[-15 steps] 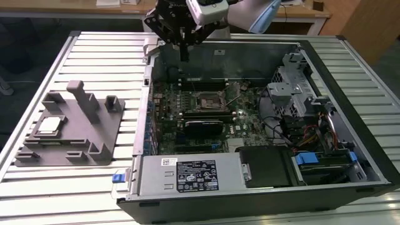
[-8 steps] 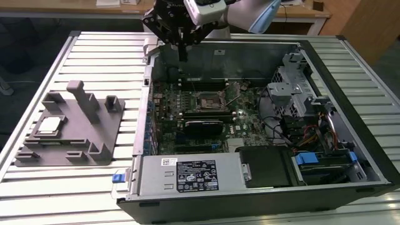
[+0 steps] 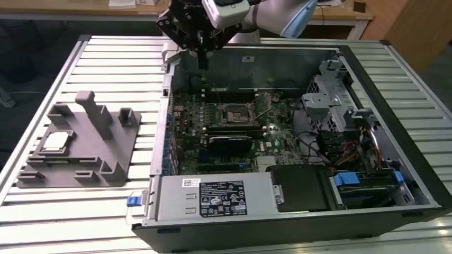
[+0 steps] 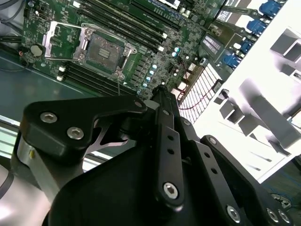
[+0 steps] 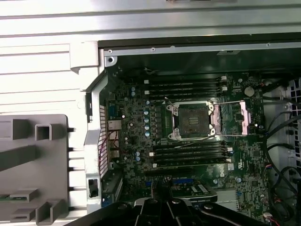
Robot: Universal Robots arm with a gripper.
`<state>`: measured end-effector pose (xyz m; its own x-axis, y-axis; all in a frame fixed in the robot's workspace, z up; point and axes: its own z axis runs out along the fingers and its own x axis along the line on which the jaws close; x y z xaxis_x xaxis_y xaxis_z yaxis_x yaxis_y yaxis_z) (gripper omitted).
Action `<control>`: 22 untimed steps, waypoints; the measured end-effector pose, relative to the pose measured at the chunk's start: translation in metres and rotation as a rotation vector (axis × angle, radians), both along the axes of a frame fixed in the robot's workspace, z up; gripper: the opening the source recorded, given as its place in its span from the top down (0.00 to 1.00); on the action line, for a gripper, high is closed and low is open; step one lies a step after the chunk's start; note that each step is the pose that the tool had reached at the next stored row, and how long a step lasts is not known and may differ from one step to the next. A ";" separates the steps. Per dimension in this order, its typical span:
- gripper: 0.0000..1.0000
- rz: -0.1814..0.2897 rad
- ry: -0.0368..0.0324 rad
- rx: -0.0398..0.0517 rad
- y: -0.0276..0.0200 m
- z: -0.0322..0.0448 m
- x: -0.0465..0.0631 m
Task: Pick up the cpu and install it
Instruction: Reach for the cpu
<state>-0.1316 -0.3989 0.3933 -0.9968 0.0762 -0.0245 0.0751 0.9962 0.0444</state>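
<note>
a: where's the cpu (image 3: 56, 141) right now?

b: lying flat, silver top up, in the grey holder (image 3: 113, 154). the holder sits on the slatted table (image 3: 113, 63) at the exterior view's left, just beside the open computer case (image 3: 401, 121).

a: and the gripper (image 3: 203, 64)?

b: well apart from the cpu. it hangs over the case near the far wall, toward the exterior view's left, pointing down.

a: holding anything?

b: no. in the second wrist view the fingers (image 4: 164, 132) are pressed together into one dark tip, with nothing between them.

a: is it touching the board?

b: not that i can see. it's up in the air above it.

a: what about the socket?

b: the socket (image 3: 236, 113) (image 4: 106, 49) (image 5: 192, 120) is around the middle of the green circuit board (image 3: 279, 114) on the case floor. in both wrist views its metal cover (image 4: 59, 36) (image 5: 247, 115) is swung open to one side and the seat is bare.
</note>
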 end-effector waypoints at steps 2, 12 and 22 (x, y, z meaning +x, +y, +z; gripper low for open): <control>0.89 0.000 0.0000 -0.0001 0.0000 0.0000 -0.002; 0.89 0.000 -0.0004 0.0000 0.0000 0.0000 -0.017; 0.89 0.000 -0.0008 -0.0001 0.0000 0.0000 -0.031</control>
<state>-0.1625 -0.3989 0.3933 -0.9968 0.0762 -0.0253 0.0750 0.9962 0.0444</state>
